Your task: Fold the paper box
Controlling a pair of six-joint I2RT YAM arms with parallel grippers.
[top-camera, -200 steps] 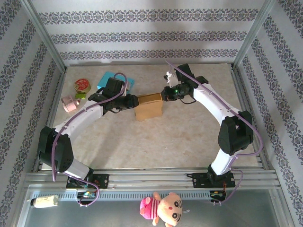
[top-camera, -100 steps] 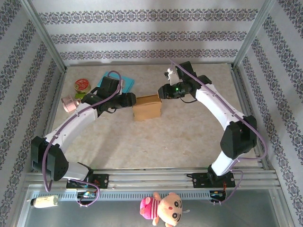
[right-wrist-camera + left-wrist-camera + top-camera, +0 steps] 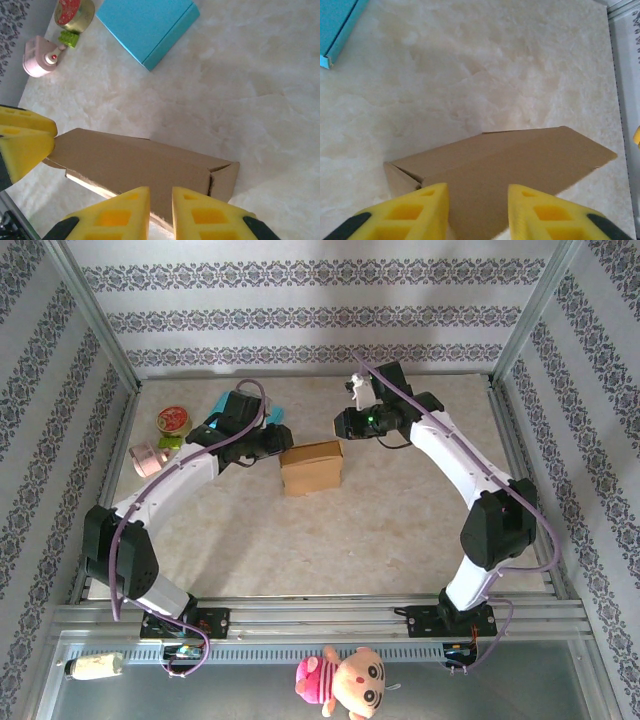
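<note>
The brown paper box (image 3: 312, 466) lies closed on the marble table (image 3: 400, 530), its top flaps down and an end flap showing at its corner (image 3: 222, 180). My left gripper (image 3: 272, 443) hovers just off the box's left end, open, with the box top (image 3: 510, 165) showing between its yellow fingers (image 3: 415, 212) and nothing held. My right gripper (image 3: 340, 425) hangs off the box's far right corner, its fingers (image 3: 207, 215) drawn to a narrow slit with nothing in them. The left fingertips (image 3: 25, 140) appear beside the box in the right wrist view.
A teal box (image 3: 245, 408) lies behind the left gripper. A red tin (image 3: 174, 421) and a pink bottle (image 3: 150, 457) sit at the far left. Metal rails (image 3: 320, 615) border the near edge, with a plush doll (image 3: 345, 680) beyond them.
Both grippers have drawn back from the box: the left one up and back off its left end, the right one back off its right edge. The box has barely moved.
</note>
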